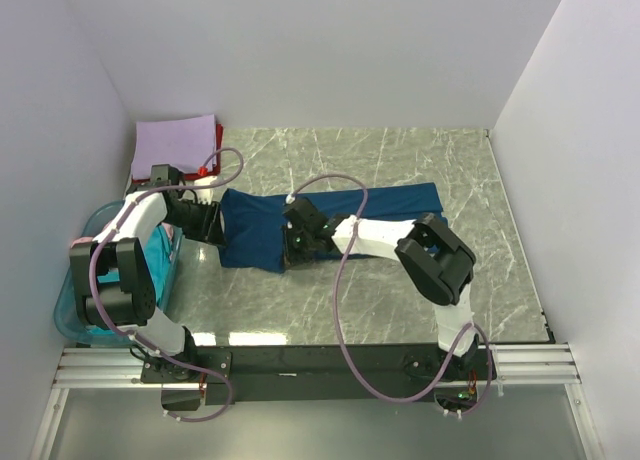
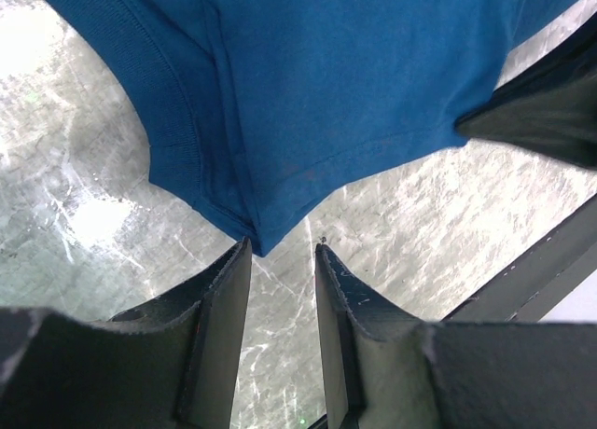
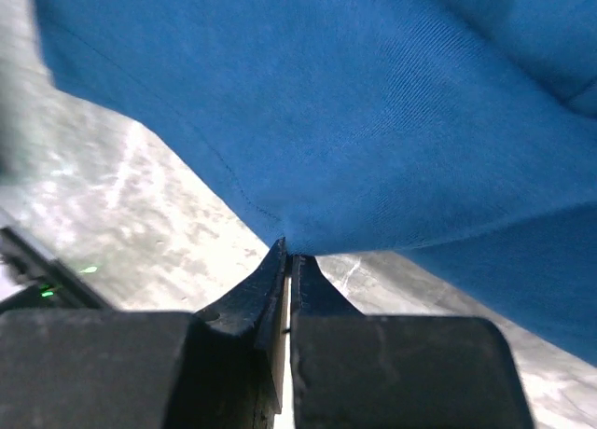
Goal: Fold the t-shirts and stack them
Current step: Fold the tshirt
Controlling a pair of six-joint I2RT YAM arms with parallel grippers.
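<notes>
**On the table: blue shirt pinched at near edge, other jaws spread at its corner**

Across the middle of the grey marbled table (image 1: 400,300): dark blue t-shirt (image 1: 390,200), long side running left to right, left part deeper front to back than the right.

At the shirt's near edge, left of centre: right gripper (image 1: 292,248), arm reaching in over the cloth from the right. Seen from the right wrist: fingers (image 3: 252,303) pressed together, no gap, pinching a fold of the blue edge right at the tips. Marbled surface showing to the left of them.

At the shirt's left end: left gripper (image 1: 210,223). Seen from the left wrist: fingers (image 2: 229,298) spread, bare table showing between them. Pointed corner of the shirt, with hem and seam visible, sits at the mouth of the gap. Touching the tips or just short of them, cannot tell. Nothing clamped.

Back-left corner: lavender t-shirt (image 1: 175,142), folded flat, apart from the blue one. Red t-shirt (image 1: 219,138) peeking out along its right edge.

Left edge, beside the left arm: translucent blue basket (image 1: 62,315) holding a teal t-shirt (image 1: 168,260), mostly hidden by the arm.
</notes>
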